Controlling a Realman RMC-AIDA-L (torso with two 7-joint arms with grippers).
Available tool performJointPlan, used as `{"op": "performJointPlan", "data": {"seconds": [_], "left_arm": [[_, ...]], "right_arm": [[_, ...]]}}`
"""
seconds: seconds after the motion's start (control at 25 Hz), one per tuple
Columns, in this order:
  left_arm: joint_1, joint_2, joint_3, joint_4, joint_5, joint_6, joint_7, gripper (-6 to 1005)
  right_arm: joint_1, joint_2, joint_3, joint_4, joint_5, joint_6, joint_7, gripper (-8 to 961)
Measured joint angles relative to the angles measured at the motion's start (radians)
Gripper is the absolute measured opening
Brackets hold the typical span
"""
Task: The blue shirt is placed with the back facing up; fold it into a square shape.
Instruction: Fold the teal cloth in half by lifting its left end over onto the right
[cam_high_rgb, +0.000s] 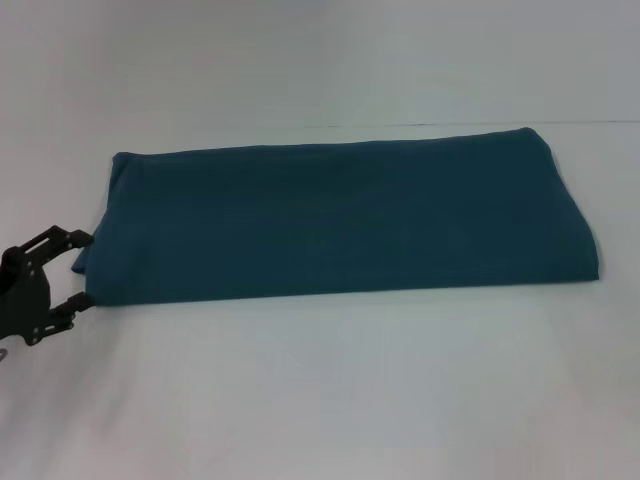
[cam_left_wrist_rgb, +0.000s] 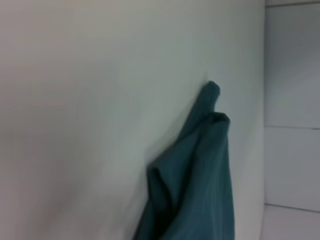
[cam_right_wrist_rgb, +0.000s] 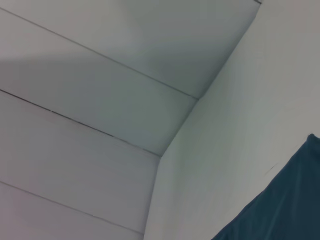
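The blue shirt (cam_high_rgb: 340, 215) lies on the white table as a long flat band, folded lengthwise, running from left to right. My left gripper (cam_high_rgb: 80, 270) is at the shirt's left end, low over the table. It is open, with one finger on each side of the near-left corner of the fabric. The left wrist view shows that end of the shirt (cam_left_wrist_rgb: 200, 175) bunched into soft folds. A corner of the shirt (cam_right_wrist_rgb: 285, 210) shows in the right wrist view. The right gripper is out of view.
The white table (cam_high_rgb: 320, 390) stretches in front of the shirt and to its left. Its far edge (cam_high_rgb: 450, 125) meets a pale panelled wall (cam_right_wrist_rgb: 100, 100) just behind the shirt.
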Motion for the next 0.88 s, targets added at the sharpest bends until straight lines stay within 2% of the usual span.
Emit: {"op": "performJointPlan", "data": {"seconds": [0.4, 0.88], "left_arm": [[0.008, -0.003, 0.003, -0.023, 0.01, -0.057, 0.0, 850], [-0.013, -0.002, 0.004, -0.049, 0.026, -0.106, 0.004, 831]], "right_arm": [[-0.005, 0.0, 0.002, 0.0, 0.0, 0.005, 0.0, 675], [-0.008, 0.003, 0.002, 0.002, 0.001, 0.017, 0.0, 675]]}}
